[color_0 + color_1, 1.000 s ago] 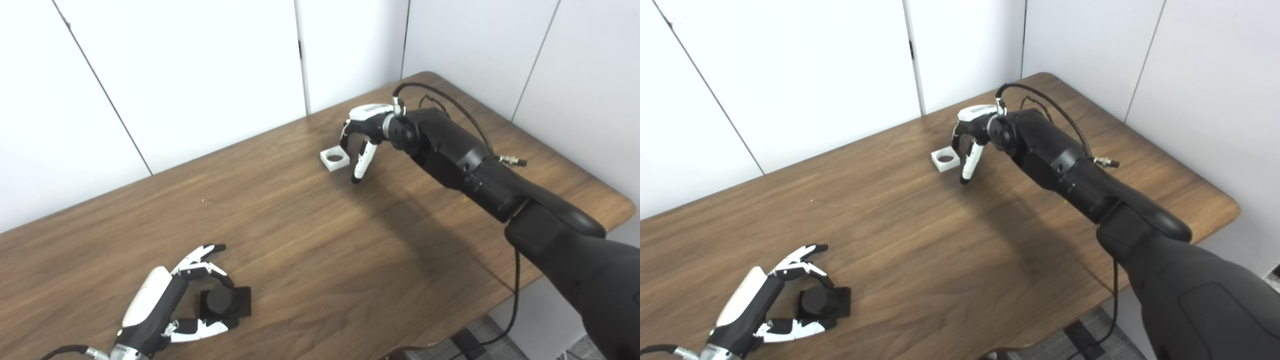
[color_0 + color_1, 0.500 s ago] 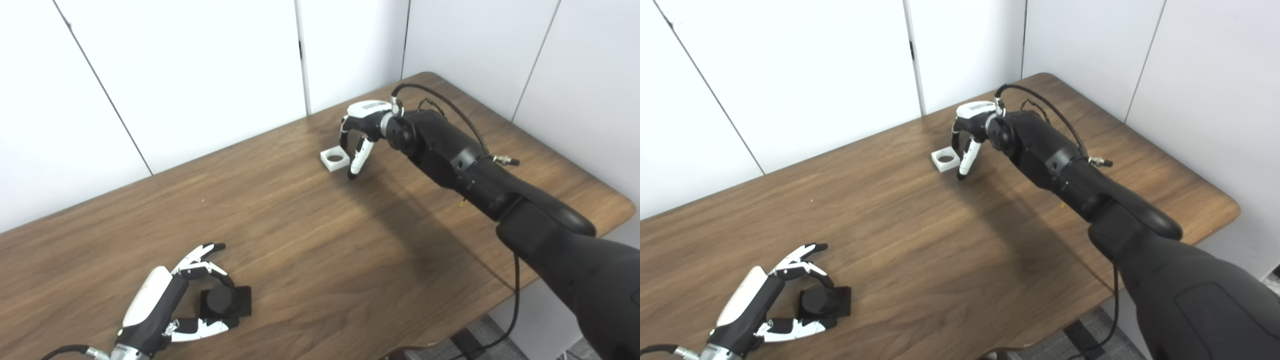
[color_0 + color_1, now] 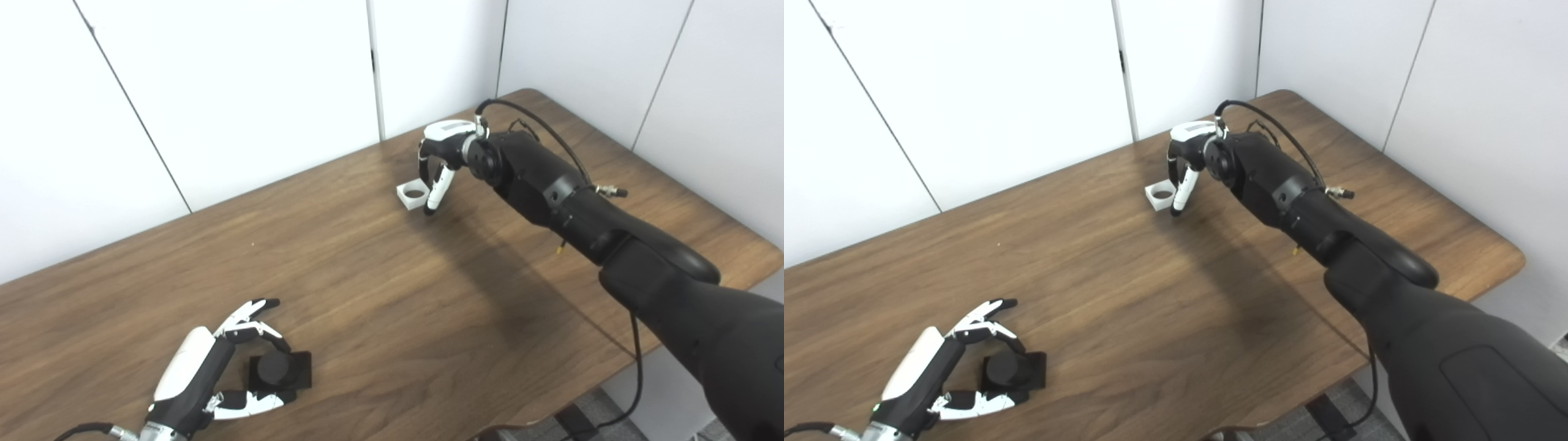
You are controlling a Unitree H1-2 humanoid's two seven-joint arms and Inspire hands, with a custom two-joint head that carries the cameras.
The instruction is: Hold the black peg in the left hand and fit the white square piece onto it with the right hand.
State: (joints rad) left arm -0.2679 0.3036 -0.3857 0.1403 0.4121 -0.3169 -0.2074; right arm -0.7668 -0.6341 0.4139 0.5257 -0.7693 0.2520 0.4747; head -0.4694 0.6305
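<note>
We see the black peg [image 3: 273, 369] at the lower left of the frame — a short round post standing upright on a flat square black base that lies on the tabletop [image 3: 380, 294]. The white square piece [image 3: 412, 195] sits flat on the wood at upper centre — a small block with a round hole through its top, well apart from the peg.

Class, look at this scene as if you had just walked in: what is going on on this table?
A humanoid robot works at a wooden table. Its left hand is cupped around the black peg, which sits on the table near the front; whether it grips it is unclear. Far across, its right hand reaches down beside the white square piece, fingers apart, not holding it. Nothing is fitted together yet.
</note>
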